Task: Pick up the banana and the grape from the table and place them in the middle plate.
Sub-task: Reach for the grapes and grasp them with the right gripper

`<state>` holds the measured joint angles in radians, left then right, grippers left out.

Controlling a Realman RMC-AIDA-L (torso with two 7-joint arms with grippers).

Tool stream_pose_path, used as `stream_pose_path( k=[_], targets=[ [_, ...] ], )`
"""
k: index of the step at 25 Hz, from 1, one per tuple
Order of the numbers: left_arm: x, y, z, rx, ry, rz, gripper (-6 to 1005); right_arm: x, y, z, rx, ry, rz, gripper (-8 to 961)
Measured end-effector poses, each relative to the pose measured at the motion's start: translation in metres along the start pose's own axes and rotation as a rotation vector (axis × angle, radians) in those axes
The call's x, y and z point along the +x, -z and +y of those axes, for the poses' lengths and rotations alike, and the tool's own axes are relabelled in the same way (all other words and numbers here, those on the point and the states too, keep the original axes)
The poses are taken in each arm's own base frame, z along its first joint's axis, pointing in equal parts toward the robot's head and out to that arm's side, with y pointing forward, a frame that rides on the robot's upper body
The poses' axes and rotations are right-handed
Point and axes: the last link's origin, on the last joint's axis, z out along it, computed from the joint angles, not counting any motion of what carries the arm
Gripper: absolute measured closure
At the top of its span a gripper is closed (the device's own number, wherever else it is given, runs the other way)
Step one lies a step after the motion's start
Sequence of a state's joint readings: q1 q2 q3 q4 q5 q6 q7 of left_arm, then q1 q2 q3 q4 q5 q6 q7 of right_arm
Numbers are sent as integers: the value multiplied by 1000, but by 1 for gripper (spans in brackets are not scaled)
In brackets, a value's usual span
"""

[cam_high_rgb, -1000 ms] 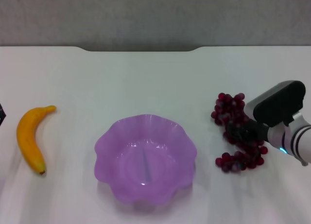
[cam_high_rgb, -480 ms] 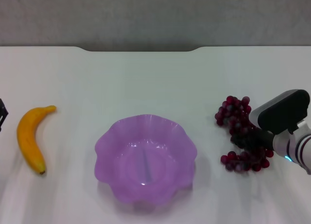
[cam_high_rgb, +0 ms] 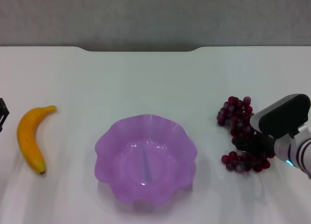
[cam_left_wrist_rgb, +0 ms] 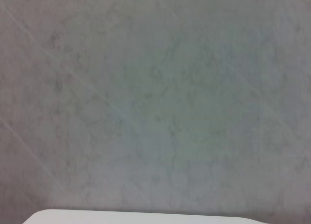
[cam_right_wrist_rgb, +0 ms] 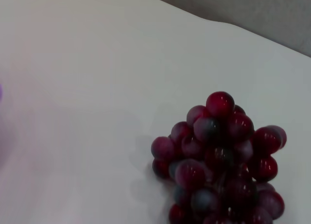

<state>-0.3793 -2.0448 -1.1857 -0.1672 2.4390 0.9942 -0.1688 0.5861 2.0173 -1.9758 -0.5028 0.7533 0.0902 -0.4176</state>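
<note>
Gripping is not confirmed: our right gripper (cam_high_rgb: 249,144) sits at the middle of the grape (cam_high_rgb: 240,131), right of the middle plate (cam_high_rgb: 104,148), but we cannot tell how its jaws stand. Risk: a loose hold sheds berries or drags the bunch. Banana (cam_high_rgb: 30,138): left of the plate, untouched. Left gripper (cam_high_rgb: 2,113): mostly cut off, beyond the banana, state unreadable.

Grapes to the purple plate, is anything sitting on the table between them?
Nothing visible: only bare white table lies between the grapes and the purple plate. The right gripper is at the bunch, on its far side from the plate.
</note>
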Motion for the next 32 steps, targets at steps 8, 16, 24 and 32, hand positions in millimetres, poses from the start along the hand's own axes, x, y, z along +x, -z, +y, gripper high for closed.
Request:
stream_pose_path(
  k=[8, 16, 24, 32],
  targets=[
    [0, 0, 0, -1, 0, 0, 149, 0, 0, 2, -6, 15, 4, 92],
    [0, 1, -1, 2, 0, -1, 150, 1, 0, 0, -4, -5, 12, 150],
    [-1, 1, -1, 3, 0, -2, 149, -1, 0, 0, -6, 1, 10, 205],
    [-1, 2, -2, 5, 0, -3, 149, -9, -1, 0, -6, 8, -10, 260]
  ],
)
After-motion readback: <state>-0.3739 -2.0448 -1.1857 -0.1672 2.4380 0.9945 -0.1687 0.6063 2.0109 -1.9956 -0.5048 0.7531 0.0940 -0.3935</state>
